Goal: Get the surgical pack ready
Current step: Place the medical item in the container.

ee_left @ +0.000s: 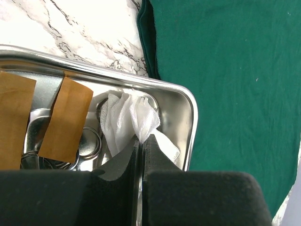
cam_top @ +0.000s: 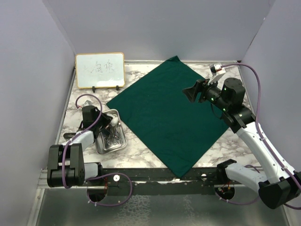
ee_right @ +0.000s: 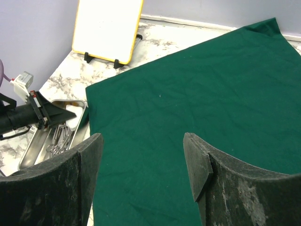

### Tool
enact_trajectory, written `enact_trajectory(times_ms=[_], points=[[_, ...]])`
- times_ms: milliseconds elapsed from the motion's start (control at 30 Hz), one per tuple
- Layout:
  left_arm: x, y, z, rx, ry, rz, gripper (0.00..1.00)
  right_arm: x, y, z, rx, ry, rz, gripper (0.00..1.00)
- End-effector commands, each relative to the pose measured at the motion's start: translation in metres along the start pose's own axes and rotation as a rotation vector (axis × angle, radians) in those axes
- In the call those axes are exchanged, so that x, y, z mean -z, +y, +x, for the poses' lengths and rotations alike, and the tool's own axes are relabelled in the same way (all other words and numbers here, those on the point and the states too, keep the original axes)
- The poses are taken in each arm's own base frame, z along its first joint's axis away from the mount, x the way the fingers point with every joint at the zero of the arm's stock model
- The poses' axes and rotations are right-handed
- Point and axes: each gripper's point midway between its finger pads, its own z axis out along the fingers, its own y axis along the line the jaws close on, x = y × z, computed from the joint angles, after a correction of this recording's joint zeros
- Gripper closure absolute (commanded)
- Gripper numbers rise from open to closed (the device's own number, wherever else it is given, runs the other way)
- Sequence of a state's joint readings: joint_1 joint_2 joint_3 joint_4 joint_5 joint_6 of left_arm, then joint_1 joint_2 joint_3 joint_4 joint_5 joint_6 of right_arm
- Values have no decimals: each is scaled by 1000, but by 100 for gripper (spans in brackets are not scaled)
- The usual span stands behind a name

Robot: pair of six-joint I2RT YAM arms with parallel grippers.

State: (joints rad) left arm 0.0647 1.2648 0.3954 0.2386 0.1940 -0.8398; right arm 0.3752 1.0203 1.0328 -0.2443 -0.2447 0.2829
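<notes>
White gauze (ee_left: 124, 117) in left tool's (ee_left: 141, 139) tight clamp over steel tray (ee_left: 191, 123); right tool (ee_right: 142, 139) wide apart, empty, above green drape (ee_right: 202, 80)

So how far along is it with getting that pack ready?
Done: the green drape lies spread flat. In hand: the left fingers pinch white gauze in the steel tray; the right fingers hover open above the drape. Left: the instruments sit in the tray, nothing is on the drape, no folding yet.
</notes>
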Motion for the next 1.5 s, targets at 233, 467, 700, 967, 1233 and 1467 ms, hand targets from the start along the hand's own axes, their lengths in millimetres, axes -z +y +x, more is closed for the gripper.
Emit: enact_trajectory(times_ms=[233, 467, 700, 967, 1233, 1467], points=[[-2, 10, -3, -12, -8, -36, 97, 0, 4, -4, 0, -21, -21, 30], [-3, 12, -2, -4, 4, -48, 93, 1, 4, -5, 0, -23, -20, 30], [-2, 14, -2, -5, 7, -61, 87, 1, 5, -4, 0, -23, -26, 30], [1, 11, -5, -8, 11, -63, 80, 2, 7, -5, -2, -25, -32, 30], [3, 9, -4, -9, 22, -62, 70, 3, 7, -6, -1, -27, -34, 30], [10, 5, -8, -17, 16, -63, 64, 3, 8, -5, -4, -25, -39, 30]])
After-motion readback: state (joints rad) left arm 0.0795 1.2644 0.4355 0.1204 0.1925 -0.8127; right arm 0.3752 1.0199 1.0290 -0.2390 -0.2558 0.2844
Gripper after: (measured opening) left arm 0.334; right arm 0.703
